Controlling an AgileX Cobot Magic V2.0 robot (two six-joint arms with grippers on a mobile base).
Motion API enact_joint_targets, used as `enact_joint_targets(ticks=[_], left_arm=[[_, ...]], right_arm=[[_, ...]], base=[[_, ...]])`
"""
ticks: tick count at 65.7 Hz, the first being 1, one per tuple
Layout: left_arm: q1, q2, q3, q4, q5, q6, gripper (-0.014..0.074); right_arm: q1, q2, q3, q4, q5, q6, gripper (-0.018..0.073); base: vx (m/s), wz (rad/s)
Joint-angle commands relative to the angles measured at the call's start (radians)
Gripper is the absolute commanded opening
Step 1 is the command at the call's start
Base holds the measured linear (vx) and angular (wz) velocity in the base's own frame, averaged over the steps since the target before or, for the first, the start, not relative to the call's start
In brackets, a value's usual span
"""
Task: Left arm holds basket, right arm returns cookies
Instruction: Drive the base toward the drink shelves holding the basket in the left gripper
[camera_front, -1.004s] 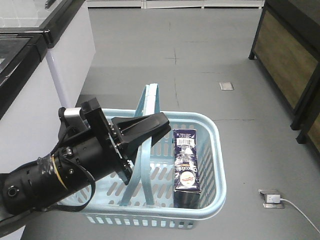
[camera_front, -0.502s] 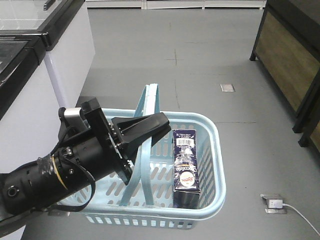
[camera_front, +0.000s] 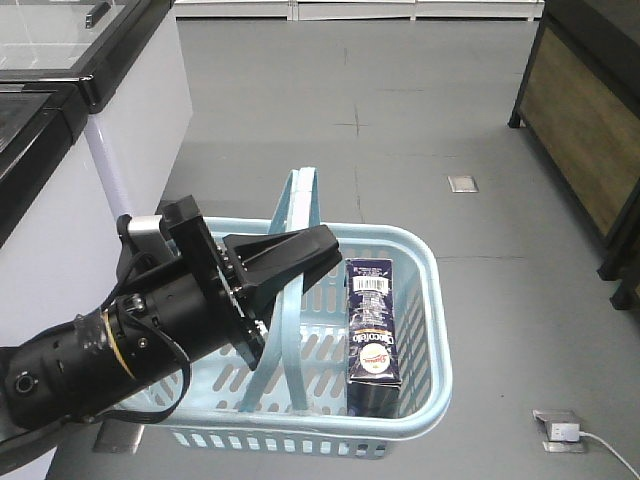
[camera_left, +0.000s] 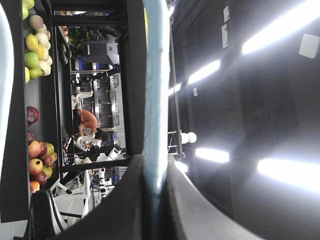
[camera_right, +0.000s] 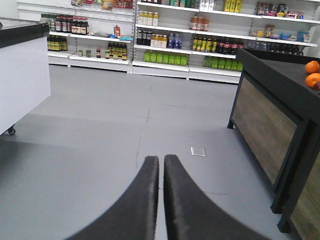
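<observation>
Left end effector (camera_front: 305, 258) in the front view is clamped on the basket handle (camera_front: 300, 200) and carries the light blue basket (camera_front: 437, 330) above the grey floor (camera_front: 400, 120). The Chocotelo cookie carton (camera_front: 372, 320) stands upright inside, against the basket's right wall, barcode end up. Right arm not in this view. Left wrist view: both fingers (camera_left: 125, 200) pinch the pale blue handle strip (camera_left: 155, 100), gripped firmly. Right wrist view: right end effector (camera_right: 161, 167) has fingers pressed together, holding nothing, pointing at open floor and store shelves (camera_right: 170, 40); carton not visible. The carton is probably light, stiff cardboard with a smooth print, and may dent if squeezed hard. Best hold looks like the exposed top end, across the narrow sides.
</observation>
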Motion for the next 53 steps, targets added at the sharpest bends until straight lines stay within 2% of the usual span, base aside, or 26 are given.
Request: enact_joint_targets(ticks=[1, 53], left_arm=[[-0.007, -0.041, -0.027, -0.043, -0.115, 0.000, -0.0003], [-0.007, -0.041, -0.027, -0.043, -0.114, 0.000, -0.0003]], right_arm=[[-0.001, -0.011, 0.018, -0.005, -0.076, -0.005, -0.0003], [-0.001, -0.011, 0.018, -0.005, -0.076, -0.005, -0.0003]], base=[[0.16, 0.04], [0.17, -0.06]])
